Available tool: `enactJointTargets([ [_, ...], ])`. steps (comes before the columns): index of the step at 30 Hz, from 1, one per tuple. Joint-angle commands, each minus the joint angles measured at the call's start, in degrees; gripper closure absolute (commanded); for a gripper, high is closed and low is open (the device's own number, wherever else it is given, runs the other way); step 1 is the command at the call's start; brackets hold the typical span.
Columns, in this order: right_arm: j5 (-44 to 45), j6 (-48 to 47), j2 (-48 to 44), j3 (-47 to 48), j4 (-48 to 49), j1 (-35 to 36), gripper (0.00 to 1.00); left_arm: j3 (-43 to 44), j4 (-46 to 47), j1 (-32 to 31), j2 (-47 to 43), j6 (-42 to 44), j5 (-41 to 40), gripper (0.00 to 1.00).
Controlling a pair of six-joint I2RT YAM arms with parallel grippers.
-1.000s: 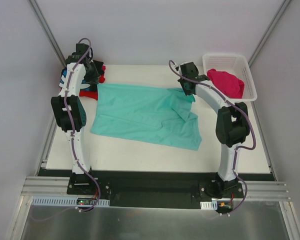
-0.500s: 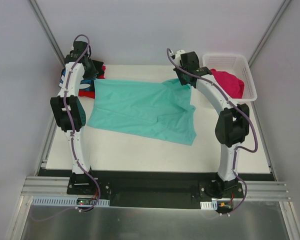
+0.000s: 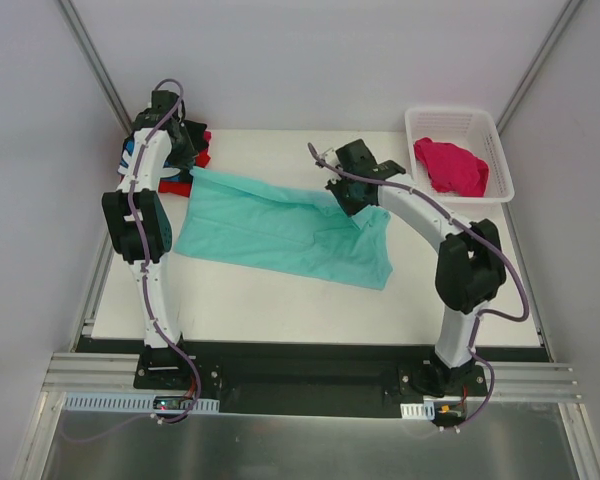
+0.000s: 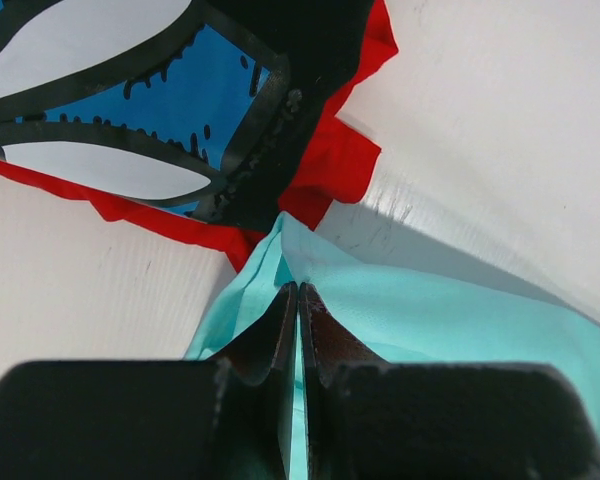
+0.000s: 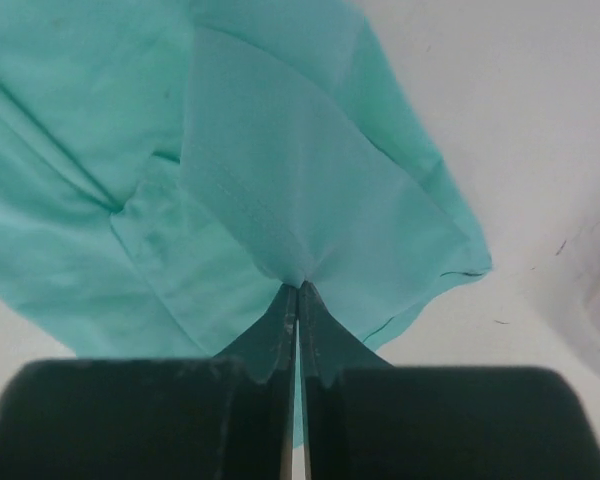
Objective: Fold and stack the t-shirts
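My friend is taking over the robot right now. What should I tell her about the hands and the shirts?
The left gripper is shut on the far-left corner of the mint-teal shirt.
The right gripper is shut on a pinched-up fold near that shirt's right side.
The black daisy shirt lies on the red shirt at the table's far-left corner.
The pink shirt sits crumpled in the white basket.
Done: teal one spread out.
Left: fold it, stack it, then the pink one.
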Motion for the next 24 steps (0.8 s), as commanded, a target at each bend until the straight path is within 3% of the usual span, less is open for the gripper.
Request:
enactJointTargets([
  [1, -1.71, 1.56, -6.62, -0.82, -3.26, 1.31, 0.99, -0.87, 0.15, 0.71, -2.23, 0.97, 0.16, 1.00],
  [24, -6.02, 1.82, -8.82, -5.91, -14.43, 4.30, 0.99, -11.50, 1.03, 0.80, -10.40, 2.91, -1.86, 1.00],
])
